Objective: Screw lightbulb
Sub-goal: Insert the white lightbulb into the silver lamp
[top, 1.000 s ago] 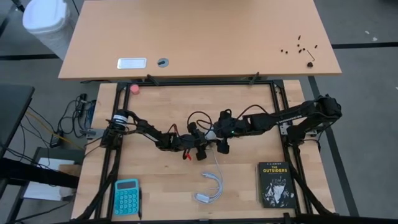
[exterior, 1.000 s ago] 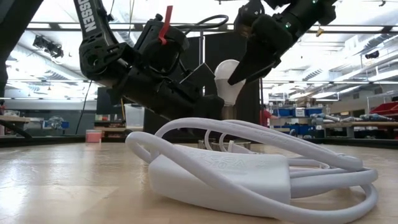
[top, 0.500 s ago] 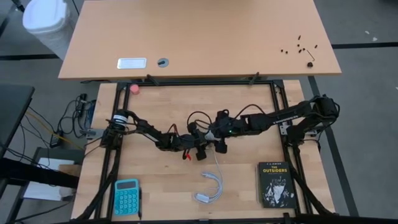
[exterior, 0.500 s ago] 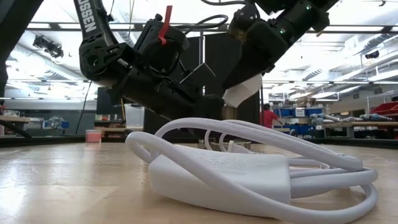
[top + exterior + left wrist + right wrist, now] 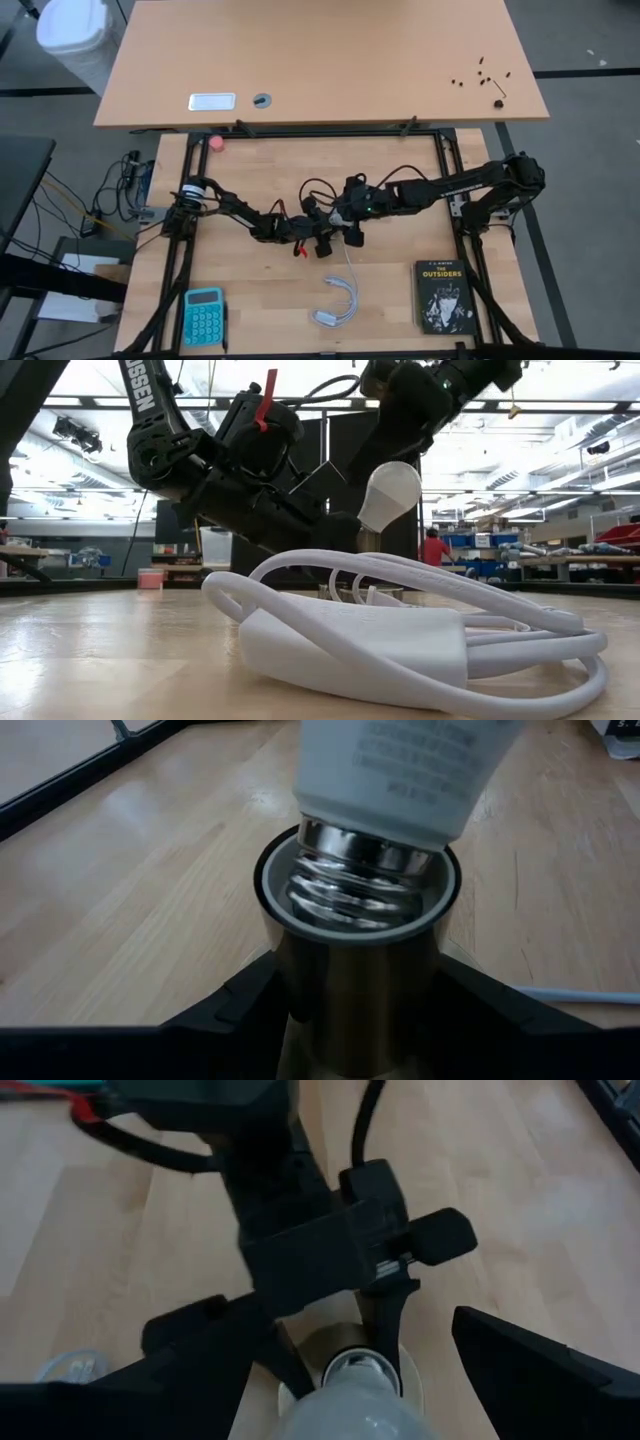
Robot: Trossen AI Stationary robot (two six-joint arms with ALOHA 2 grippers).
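The dark book (image 5: 442,296) lying on the tabletop (image 5: 260,300) carries the title "THE OUTSIDERS" in pale capitals near its top edge, seen from above; a smaller line above the title is too fine to read; in the low view, white capitals run down the left arm (image 5: 150,405), showing the letters "SSEN"; the lightbulb (image 5: 400,775) bears several lines of grey print on its white neck in the left wrist view, too blurred to make out.
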